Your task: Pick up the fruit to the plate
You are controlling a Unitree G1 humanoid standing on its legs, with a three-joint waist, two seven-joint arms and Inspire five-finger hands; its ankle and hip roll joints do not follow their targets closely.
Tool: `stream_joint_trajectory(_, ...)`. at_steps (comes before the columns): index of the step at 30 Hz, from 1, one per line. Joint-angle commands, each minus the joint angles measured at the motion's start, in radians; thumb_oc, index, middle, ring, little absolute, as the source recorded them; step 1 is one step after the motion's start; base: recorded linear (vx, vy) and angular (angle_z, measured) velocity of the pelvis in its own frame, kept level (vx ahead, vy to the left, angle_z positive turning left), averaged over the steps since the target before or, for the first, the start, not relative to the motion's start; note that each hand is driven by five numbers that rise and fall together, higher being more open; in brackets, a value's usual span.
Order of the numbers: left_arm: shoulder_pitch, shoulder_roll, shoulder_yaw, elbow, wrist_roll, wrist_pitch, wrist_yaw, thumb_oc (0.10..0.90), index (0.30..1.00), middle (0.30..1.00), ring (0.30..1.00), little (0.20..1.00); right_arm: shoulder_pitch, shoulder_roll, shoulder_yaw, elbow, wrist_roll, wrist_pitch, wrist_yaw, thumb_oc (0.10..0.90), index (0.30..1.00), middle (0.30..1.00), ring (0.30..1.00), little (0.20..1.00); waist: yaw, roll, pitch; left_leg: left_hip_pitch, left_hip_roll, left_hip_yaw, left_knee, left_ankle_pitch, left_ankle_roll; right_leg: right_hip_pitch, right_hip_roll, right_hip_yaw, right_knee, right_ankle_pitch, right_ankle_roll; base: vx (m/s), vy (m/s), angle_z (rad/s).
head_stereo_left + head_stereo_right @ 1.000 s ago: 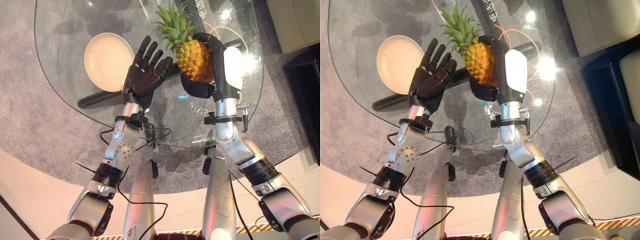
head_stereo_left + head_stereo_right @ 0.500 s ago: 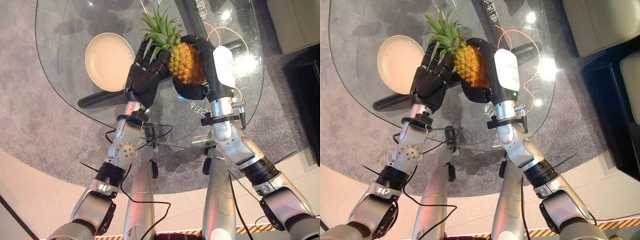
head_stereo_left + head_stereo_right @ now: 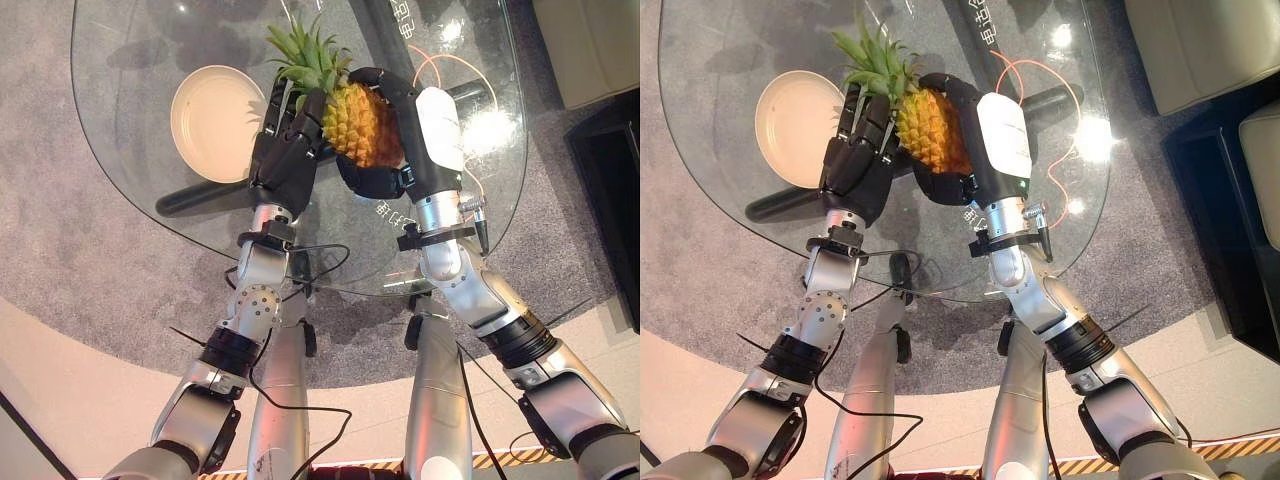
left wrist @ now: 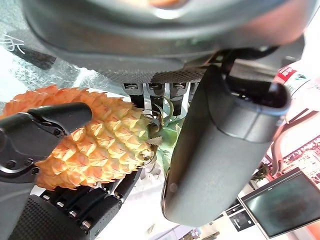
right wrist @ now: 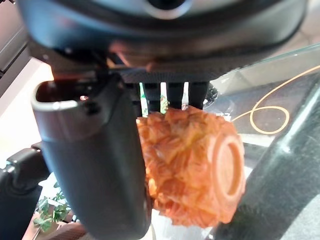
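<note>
A pineapple [image 3: 362,125] with a green leafy crown hangs above the glass table [image 3: 130,60], tilted with its crown toward the plate. My right hand [image 3: 430,130] is shut on its body, fingers over one side and thumb under the other; the right wrist view shows the fruit's cut base [image 5: 227,170]. My left hand [image 3: 282,160] is open, its fingers standing up against the pineapple's leafy end [image 4: 95,145]. The cream plate [image 3: 215,110] lies empty on the glass, just left of the left hand.
A dark bar of the table's base [image 3: 200,198] runs under the glass below the plate. An orange cord [image 3: 440,65] loops beneath the glass behind my right hand. Beige furniture [image 3: 590,40] and a dark unit [image 3: 610,160] stand to the right on grey carpet.
My right hand has carried the pineapple leftward, toward the plate. The left hand, apart from the fruit a second ago, now touches its leafy end.
</note>
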Motion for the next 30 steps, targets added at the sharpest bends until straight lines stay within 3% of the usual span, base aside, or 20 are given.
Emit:
stream_joint_trajectory(1, -0.097, -0.008, 0.011, -0.175, 0.014, -0.068, -0.081, 0.8, 0.9, 0.9, 0.9, 0.9, -0.142, 0.007, 0.043, -0.197, -0.086, -0.153, 0.02, 0.1, 0.3, 0.3, 0.3, 0.2, 0.008, -0.001, -0.017, -0.001, -0.033, -0.002, 0.098, -0.108, 0.021, 0.055, 0.003, -0.076, -0.154, 0.118, -0.002, 0.0, 0.0, 0.0)
stream_joint_trajectory(8, -0.09, 0.007, 0.006, -0.18, 0.048, -0.086, -0.02, 0.8, 0.9, 0.9, 0.9, 0.9, -0.159, -0.031, 0.072, -0.205, -0.146, -0.173, 0.06, 0.1, 0.3, 0.3, 0.3, 0.2, 0.013, -0.001, -0.017, -0.003, -0.037, -0.008, 0.098, -0.106, 0.02, 0.057, 0.0, -0.081, -0.157, 0.121, 0.002, 0.0, 0.0, 0.0)
stream_joint_trajectory(21, -0.072, 0.033, 0.009, -0.2, 0.105, -0.141, 0.089, 0.8, 0.9, 0.9, 0.9, 0.9, -0.167, -0.078, 0.09, -0.208, -0.145, -0.192, 0.064, 0.1, 0.3, 0.3, 0.3, 0.2, 0.021, -0.003, -0.017, -0.011, -0.04, -0.016, 0.1, -0.105, 0.021, 0.057, -0.001, -0.088, -0.157, 0.12, 0.005, 0.0, 0.0, 0.0)
stream_joint_trajectory(30, -0.073, 0.022, 0.018, -0.221, 0.09, -0.201, 0.086, 0.8, 0.9, 0.9, 0.9, 0.9, -0.174, -0.082, 0.095, -0.208, -0.149, -0.205, 0.078, 0.1, 0.3, 0.3, 0.3, 0.2, 0.023, -0.004, -0.017, -0.01, -0.041, -0.018, 0.095, -0.101, 0.019, 0.059, 0.001, -0.09, -0.16, 0.121, 0.006, 0.0, 0.0, 0.0)
